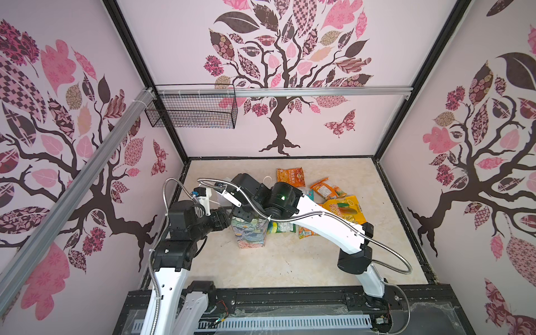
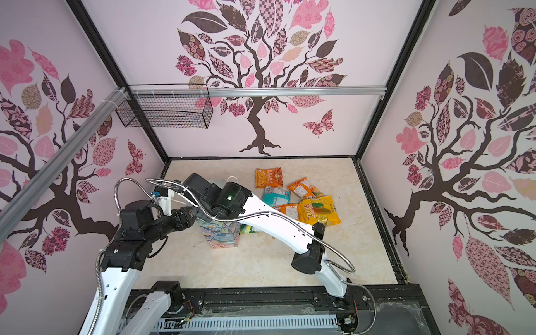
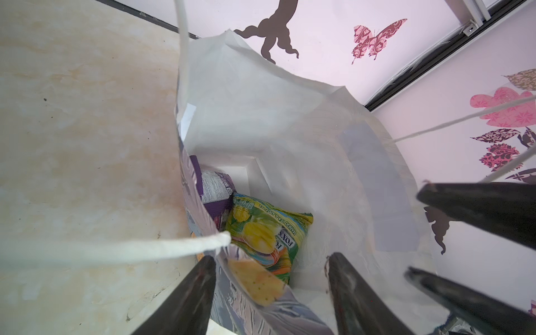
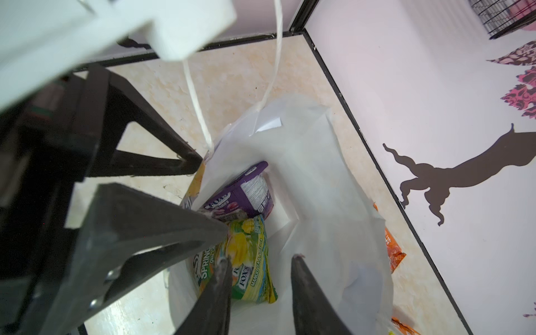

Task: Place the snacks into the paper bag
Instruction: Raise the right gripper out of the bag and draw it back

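"Jaws, left to right?"

"The left gripper (image 3: pixel 271 256) stands wide, astride the paper bag (image 1: pixel 251 235) wall, clamping nothing. The right gripper (image 4: pixel 261 258) hangs over its mouth, part open, empty. A purple packet (image 4: pixel 246 191) and yellow-green packet (image 3: pixel 266 232) lie inside; other snacks (image 1: pixel 342 206) wait on the table (image 1: pixel 290 266), right."

"Risk?"

"Likely a finger catching the wall or cord handle (image 3: pixel 116 252), tipping the bag."

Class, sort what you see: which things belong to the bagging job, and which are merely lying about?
Job: painterly-print paper gift bag; glossy orange snack packet; large yellow packet; purple packet and yellow-green packet, both bagged.
Lying about: black wire-mesh basket.
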Available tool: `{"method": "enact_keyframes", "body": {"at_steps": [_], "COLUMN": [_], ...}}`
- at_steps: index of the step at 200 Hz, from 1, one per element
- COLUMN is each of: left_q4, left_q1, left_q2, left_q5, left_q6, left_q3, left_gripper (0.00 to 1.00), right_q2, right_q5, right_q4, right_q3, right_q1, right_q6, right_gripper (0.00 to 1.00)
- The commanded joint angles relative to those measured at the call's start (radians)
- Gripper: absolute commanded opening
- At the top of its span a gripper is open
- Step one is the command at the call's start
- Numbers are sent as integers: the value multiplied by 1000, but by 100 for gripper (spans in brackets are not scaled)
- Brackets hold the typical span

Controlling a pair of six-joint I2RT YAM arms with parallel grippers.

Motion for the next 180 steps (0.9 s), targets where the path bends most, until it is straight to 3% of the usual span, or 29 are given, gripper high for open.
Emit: {"method": "enact_keyframes", "body": {"at_steps": [1,35,70,81,108,128,137,157,180], "left_q4": [13,4,-15,-87,-416,-495,-497,-485,-436], "left_q1": [-3,-3,-1,-1,-1,15,40,112,118], "left_q2": [-6,-12,-27,-16,96,145,161,206,241], "left_q5": [10,-13,-47,-104,-352,-445,-430,-272,-193], "left_q6": [10,11,19,38,87,100,99,85,53], "left_q3": [-15,-9,1,49,366,478,494,519,508], "left_gripper": [65,66,70,72,79,88,90,90,89], "right_q2": [-125,-263,-418,-474,-604,-645,-650,-644,-614], "right_q5": [-42,-79,-25,11,64,46,21,-23,-59], "right_q4": [37,96,96,96,171,270,311,382,415], "right_q3": [14,-84,-219,-294,-548,-680,-715,-769,-787], "right_q1": [0,1,21,26,26,20,10,-23,-54], "right_q6": [61,155,249,278,313,320,323,331,322], "right_gripper": [36,36,37,38,42,45,47,50,55]}}
